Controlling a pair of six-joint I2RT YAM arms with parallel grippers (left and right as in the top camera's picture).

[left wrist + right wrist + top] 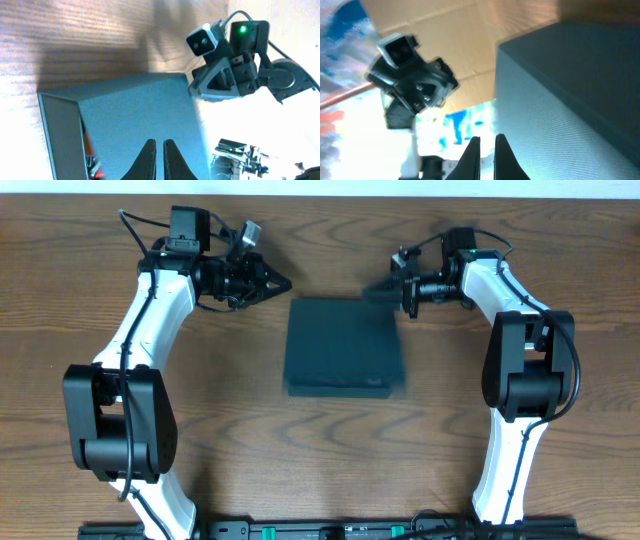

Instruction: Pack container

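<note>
The dark teal container (pixel 345 350) lies at the table's middle with its lid not fully down. My left gripper (pixel 285 282) hovers just off its far left corner, jaws shut and empty. My right gripper (pixel 375 288) hovers at its far right corner, jaws almost together with nothing between them. The left wrist view shows the container's top (pixel 135 115) under the left gripper's jaws (pixel 159 144), and something orange-red (pixel 90 159) in a gap beside a grey side flap. The right wrist view shows the container's corner (pixel 570 90) beside the right gripper's jaws (pixel 487 139).
The wooden table (pixel 240 430) surrounds the container. The two arms face each other across the container's far edge. The right gripper shows in the left wrist view (pixel 220 75) and the left gripper in the right wrist view (pixel 415 85).
</note>
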